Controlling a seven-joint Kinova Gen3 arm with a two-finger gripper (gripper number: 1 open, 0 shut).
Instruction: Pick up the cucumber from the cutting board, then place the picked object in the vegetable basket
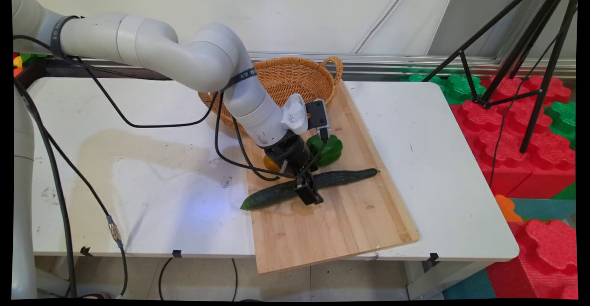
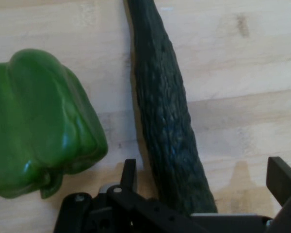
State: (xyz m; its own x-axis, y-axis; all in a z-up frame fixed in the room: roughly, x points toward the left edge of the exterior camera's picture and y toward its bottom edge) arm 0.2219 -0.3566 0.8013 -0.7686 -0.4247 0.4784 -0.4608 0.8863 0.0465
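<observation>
A long dark green cucumber (image 1: 350, 177) lies across the wooden cutting board (image 1: 332, 225). My gripper (image 1: 308, 191) is down over its middle, open, one finger on each side of it. In the hand view the cucumber (image 2: 162, 111) runs up between the fingertips (image 2: 129, 174), closer to the left one, with my gripper (image 2: 203, 177) straddling it. A green bell pepper (image 1: 330, 151) (image 2: 39, 131) sits just beyond the cucumber. A small yellow-orange item (image 1: 270, 163) is mostly hidden behind the wrist.
A wicker basket (image 1: 295, 78) stands at the board's far end, behind the arm. The board overhangs the white table's (image 1: 438, 158) near edge. A black tripod (image 1: 530, 66) and red and green foam blocks (image 1: 530, 163) stand to the right of the table.
</observation>
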